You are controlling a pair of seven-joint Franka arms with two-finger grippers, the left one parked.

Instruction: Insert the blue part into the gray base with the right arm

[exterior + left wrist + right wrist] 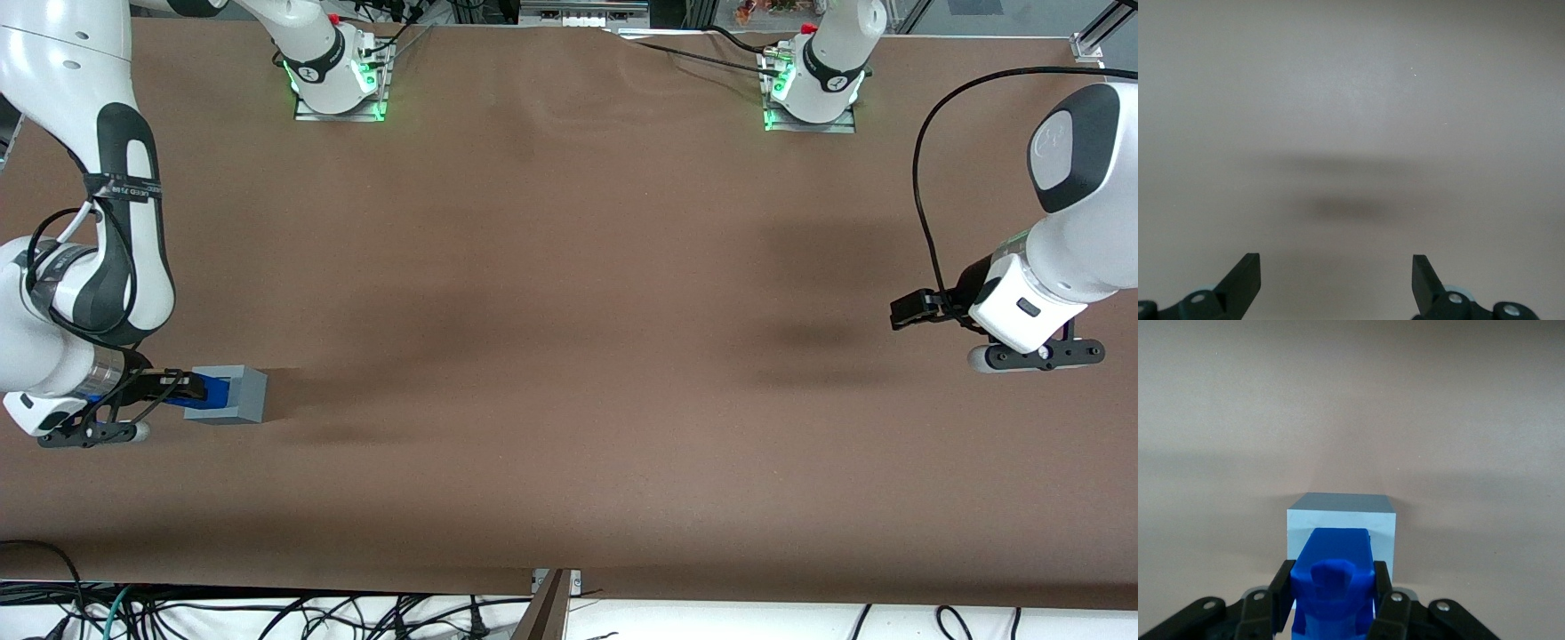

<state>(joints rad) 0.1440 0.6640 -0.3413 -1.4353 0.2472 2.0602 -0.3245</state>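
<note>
Seating the Blue Part in the Gray Base

Working at its own end of the brown surface (569,356), the right arm (80,293) is bent, with its wrist well above the surface. The gray base (233,394) rests on the surface directly below the wrist, with bare surface all around it.

In the front view the gripper (182,388) points straight down, its tip above the top of the base. In the right wrist view the gripper (1333,590) is closed on the blue part (1333,583), one black finger (1281,593) pressed against each flank. The part projects downward and overlaps the face of the gray base (1341,520) that is turned toward the wrist. Whether the part has already entered the recess cannot be told from these views.

Judged from this, the step in hand is the final insertion. To do it well:

1. Hold the grip firm so that the part cannot twist between the fingers.
2. Keep the flanks of the part parallel to the walls of the base; it appears roughly centred across the width of the base now.
3. Advance slowly and straight. The base is not visibly clamped, so an off-centre push is likely to slide it across the surface.
4. Release only once the part sits fully home.
</note>
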